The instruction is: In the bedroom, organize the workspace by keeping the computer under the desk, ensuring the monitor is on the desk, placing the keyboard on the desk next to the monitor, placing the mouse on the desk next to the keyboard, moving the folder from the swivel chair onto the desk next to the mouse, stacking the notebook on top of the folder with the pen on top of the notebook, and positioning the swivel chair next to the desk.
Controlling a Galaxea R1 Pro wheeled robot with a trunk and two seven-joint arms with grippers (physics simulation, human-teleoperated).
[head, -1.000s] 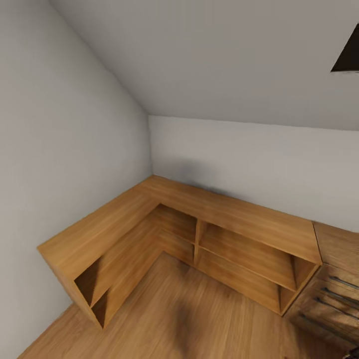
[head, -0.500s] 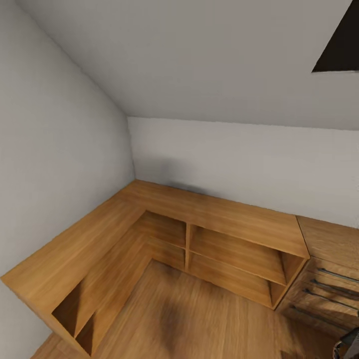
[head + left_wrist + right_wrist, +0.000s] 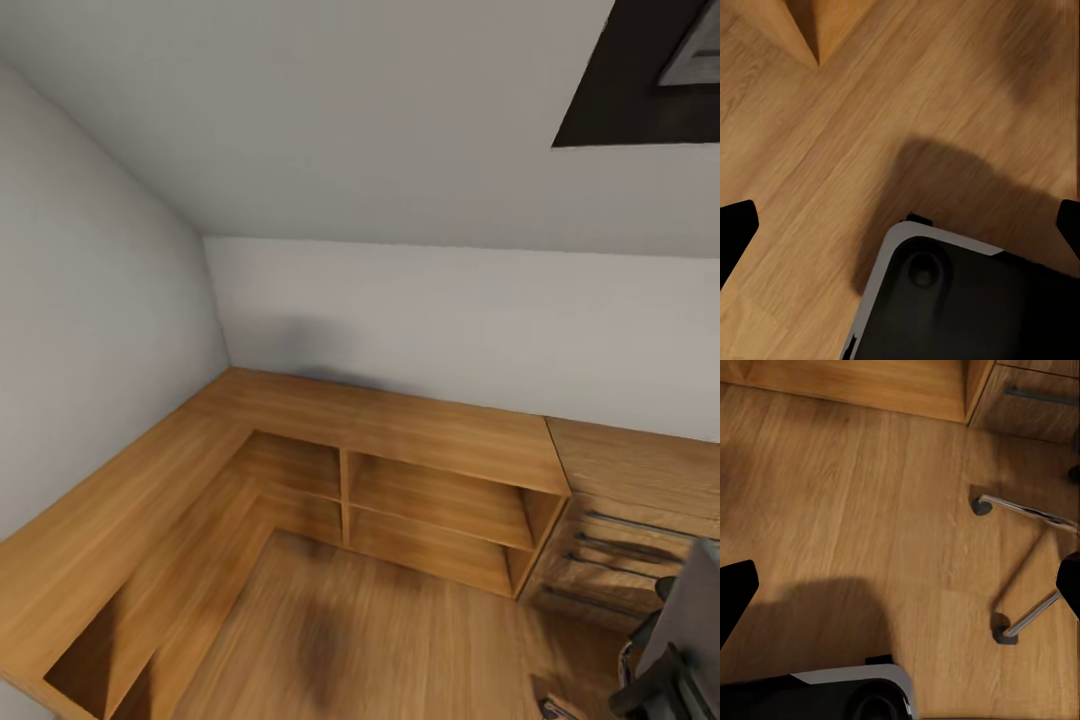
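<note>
Both grippers, left (image 3: pixel 900 225) and right (image 3: pixel 900 585), are held spread wide and empty above the light wood floor (image 3: pixel 400 640). The swivel chair (image 3: pixel 680 640) is seen, blurred, at near right beside a wooden dresser (image 3: pixel 620 500).

The low L-shaped open shelf unit (image 3: pixel 400 440) was warm honey-coloured wood with a fine straight grain, its cubbies shading to darker brown inside. The plank floor (image 3: pixel 400 640) matched it in a paler tan, streaked lengthwise, with a soft dark smudge of shadow. The sloped walls (image 3: pixel 400 150) were plain pale grey, and the skylight frame (image 3: pixel 610 100) was near-black. The wooden dresser (image 3: pixel 620 480) was a duller brown, crossed by dark grey bar handles. Just beyond the right pincer's black fingertips (image 3: pixel 735 592), the swivel chair's base spokes (image 3: pixel 1027 514) gleamed chrome, tipped with dark grey castors. The robot's base (image 3: pixel 967 300) was black, edged in pale grey.
</note>
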